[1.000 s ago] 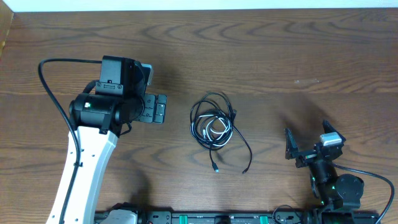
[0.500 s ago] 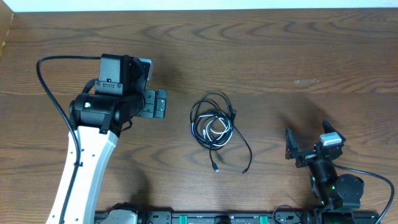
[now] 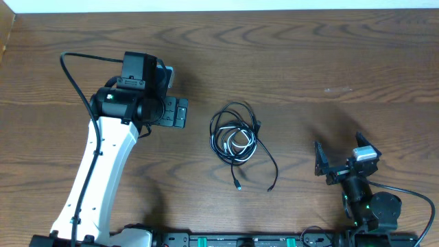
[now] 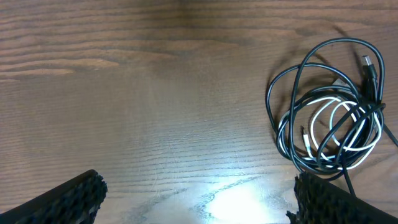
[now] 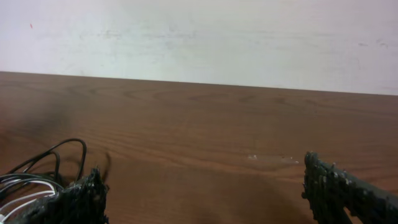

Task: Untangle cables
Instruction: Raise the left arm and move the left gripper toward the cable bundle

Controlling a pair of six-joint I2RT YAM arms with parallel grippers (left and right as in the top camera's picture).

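Asking from the desk: "How far along is the untangling?"

Me: "Not begun, as far as I can see. The cables [image 3: 234, 140] lie in one coiled bundle at the middle of the bench [image 3: 309, 55], between my two arms. Black cords [image 3: 230, 111] loop round a white cord [image 3: 238, 143], and they cross one another many times. Two black tails run out toward the front edge, each ending in a small plug [image 3: 238, 185]."

Desk: "And your hands?"

Me: "Both empty. The left gripper [image 3: 180, 113] has its fingers wide apart and hovers near the bundle on its left-edge side, touching nothing. Its wrist view shows the coil off to one side, outside the jaws. The right gripper [image 3: 341, 156] sits near the front right corner, well apart from the cables, fingers spread as well."

Desk: "What's left, then?"

Me: "All of it, I judge. I have to pin or lift one loop, draw the white cord free of the black ones, then lay each out on its own. The loose tails look like the easiest place to start."
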